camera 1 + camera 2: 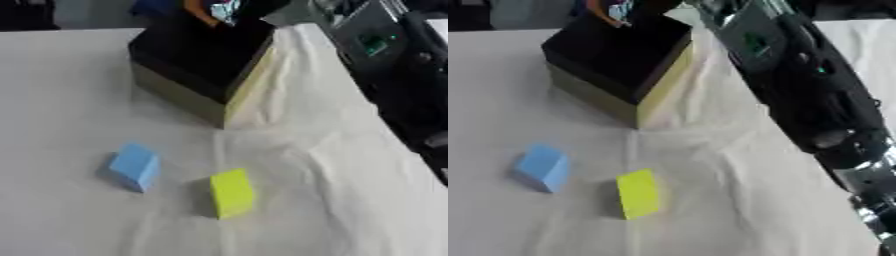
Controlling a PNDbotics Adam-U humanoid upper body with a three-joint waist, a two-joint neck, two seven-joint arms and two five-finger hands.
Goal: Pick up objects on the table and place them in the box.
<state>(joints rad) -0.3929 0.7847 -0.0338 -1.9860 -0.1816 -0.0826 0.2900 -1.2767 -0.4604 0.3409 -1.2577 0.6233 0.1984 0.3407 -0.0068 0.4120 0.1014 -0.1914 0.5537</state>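
Observation:
A box (pixel 175 96) with a dark inside and pale yellow walls stands at the back middle of the table. On the white cloth in front of it lie a light blue block (pixel 136 166) and, to its right, a yellow-green block (pixel 232 193), a short gap apart. My right arm (pixel 815 100) runs along the right side up to the box's far edge. There my right hand (pixel 258 7) shows as a dark shape, cut off at the top edge of the view. Beside it is a small orange and teal shape (pixel 217 12). My left hand is out of sight.
A wrinkled white cloth (pixel 332 165) covers the table, bunched against the box's right wall. Dark shapes lie beyond the table's far edge at the top left.

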